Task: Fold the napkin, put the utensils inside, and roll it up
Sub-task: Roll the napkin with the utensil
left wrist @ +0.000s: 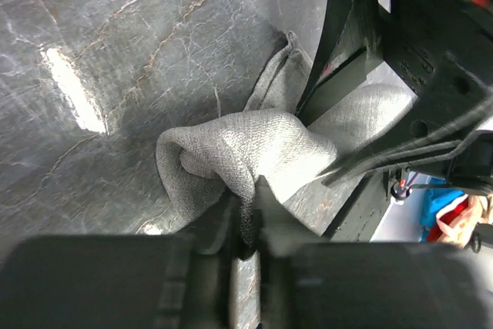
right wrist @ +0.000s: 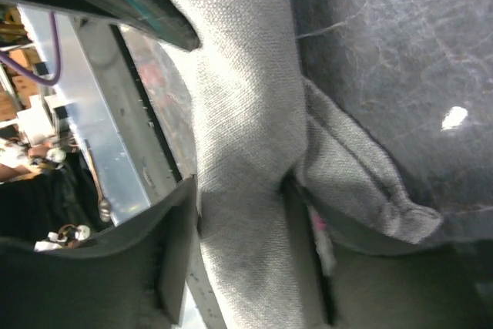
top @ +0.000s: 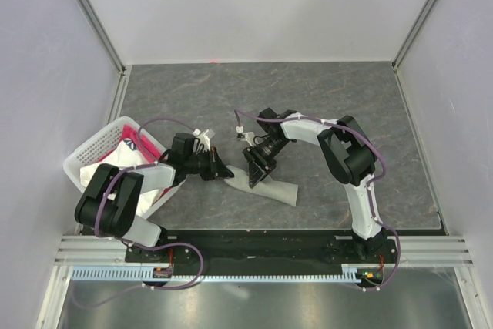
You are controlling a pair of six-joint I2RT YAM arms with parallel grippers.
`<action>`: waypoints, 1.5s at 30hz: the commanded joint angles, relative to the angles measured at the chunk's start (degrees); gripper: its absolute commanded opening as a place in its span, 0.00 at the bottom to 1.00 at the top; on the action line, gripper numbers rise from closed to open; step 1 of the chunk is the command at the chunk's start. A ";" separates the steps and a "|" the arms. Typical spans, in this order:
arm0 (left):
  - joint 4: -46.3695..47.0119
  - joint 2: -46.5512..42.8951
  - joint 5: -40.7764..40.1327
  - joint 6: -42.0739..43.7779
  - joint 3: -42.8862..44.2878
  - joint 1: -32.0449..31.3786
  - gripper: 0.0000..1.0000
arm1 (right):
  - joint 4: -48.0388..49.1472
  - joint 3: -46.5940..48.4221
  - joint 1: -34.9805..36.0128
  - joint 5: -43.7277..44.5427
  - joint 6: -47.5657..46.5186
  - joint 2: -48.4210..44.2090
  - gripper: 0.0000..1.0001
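Observation:
The grey-green napkin lies bunched into a long roll on the dark table, between the two arms. In the left wrist view, my left gripper is shut on a fold at the near end of the napkin. My left gripper sits at the roll's left end in the top view. My right gripper reaches down onto the roll just beside it. In the right wrist view, the napkin fills the gap of my right gripper, with both fingers against the cloth. The utensils are hidden.
A white basket stands at the table's left edge, holding a pink cloth and a white cloth. The enclosure walls rise at the left, right and back. The arm bases sit along the near rail.

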 commanded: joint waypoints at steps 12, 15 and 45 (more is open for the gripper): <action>-10.81 7.84 -0.77 1.58 10.70 -0.13 0.02 | 16.61 -7.69 1.56 23.07 4.27 -18.79 0.82; -12.31 9.07 -0.42 1.32 11.93 -0.22 0.02 | 19.95 -11.82 5.33 32.10 2.95 -23.45 0.87; -15.48 9.88 2.22 3.60 16.16 -0.13 0.21 | 24.01 -19.75 21.08 59.74 -1.71 -19.07 0.61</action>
